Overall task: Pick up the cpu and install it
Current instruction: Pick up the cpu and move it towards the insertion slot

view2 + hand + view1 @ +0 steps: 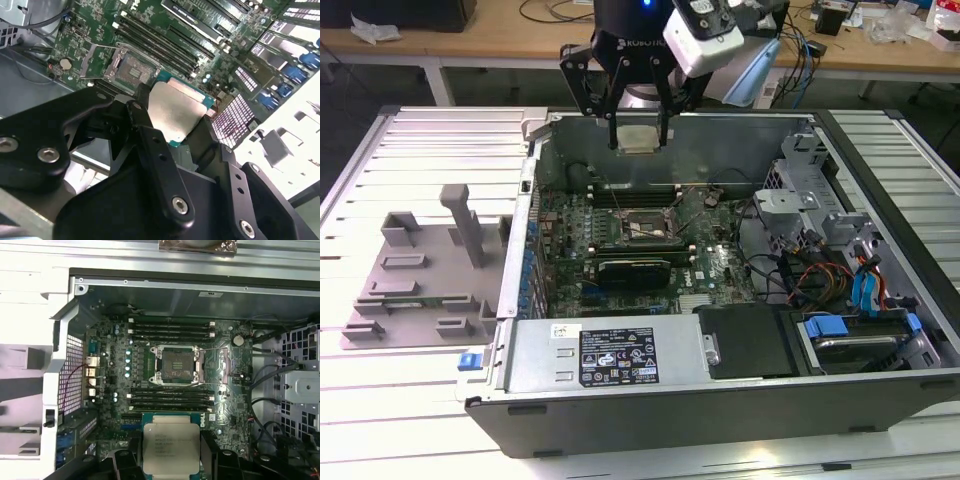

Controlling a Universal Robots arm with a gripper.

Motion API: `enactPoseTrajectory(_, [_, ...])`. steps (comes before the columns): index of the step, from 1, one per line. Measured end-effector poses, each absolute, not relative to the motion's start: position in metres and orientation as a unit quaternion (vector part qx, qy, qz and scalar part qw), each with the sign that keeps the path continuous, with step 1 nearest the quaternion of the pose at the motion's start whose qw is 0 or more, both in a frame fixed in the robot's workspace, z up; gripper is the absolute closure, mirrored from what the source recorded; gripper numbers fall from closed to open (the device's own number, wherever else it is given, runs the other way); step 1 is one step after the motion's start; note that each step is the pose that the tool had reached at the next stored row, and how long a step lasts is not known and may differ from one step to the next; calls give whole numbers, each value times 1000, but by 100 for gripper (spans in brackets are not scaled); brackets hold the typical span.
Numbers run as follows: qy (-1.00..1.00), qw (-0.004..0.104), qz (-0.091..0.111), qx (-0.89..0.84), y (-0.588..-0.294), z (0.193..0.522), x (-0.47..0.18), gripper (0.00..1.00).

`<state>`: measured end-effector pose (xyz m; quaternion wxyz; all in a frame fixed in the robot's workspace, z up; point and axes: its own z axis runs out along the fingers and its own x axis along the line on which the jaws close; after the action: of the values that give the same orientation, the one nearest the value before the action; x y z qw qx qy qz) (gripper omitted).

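My gripper (pixel 640 138) is shut on the cpu (pixel 639 139), a small square chip with a pale silvery top and green edge. It hangs above the inside of the open computer case (pixel 720 420). In both wrist views the cpu (pixel 177 112) (pixel 171 446) sits clamped between the black fingers (pixel 150 145). The motherboard socket (pixel 642 226) lies below inside the case, its metal frame swung open and its dark square bed (pixel 177 363) bare. The socket (pixel 131 70) is apart from the chip, further into the case.
A grey plastic fixture tray (pixel 420 275) with upright blocks lies on the slatted table at the exterior view's left. Inside the case are memory slots (pixel 170 329), a drive cage (pixel 800 180), cables (pixel 820 275) and blue drive caddies (pixel 870 285). A workbench (pixel 470 40) stands behind.
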<state>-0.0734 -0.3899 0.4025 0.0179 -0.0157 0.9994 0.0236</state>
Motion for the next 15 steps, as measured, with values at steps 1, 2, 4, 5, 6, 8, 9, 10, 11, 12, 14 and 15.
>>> enactPoseTrajectory(1, [999,18,24,-16,-390,401,-73,45])
enactPoseTrajectory(2, [999,17,24,-16,-390,398,-71,45])
enactPoseTrajectory(4, [999,17,24,-16,-389,395,-69,45])
enactPoseTrajectory(5, [999,16,24,-16,-388,393,-66,45])
enactPoseTrajectory(6, [999,15,24,-16,-388,390,-64,45])
enactPoseTrajectory(8, [1000,13,24,-16,-385,381,-56,45])
enactPoseTrajectory(9, [1000,12,24,-15,-385,379,-55,45])
enactPoseTrajectory(10, [1000,11,24,-15,-384,376,-52,45])
enactPoseTrajectory(11, [1000,11,24,-15,-384,375,-50,45])
enactPoseTrajectory(12, [1000,10,24,-15,-384,373,-49,45])
enactPoseTrajectory(14, [1000,10,24,-15,-383,368,-48,45])
enactPoseTrajectory(15, [1000,10,24,-15,-383,367,-48,45])
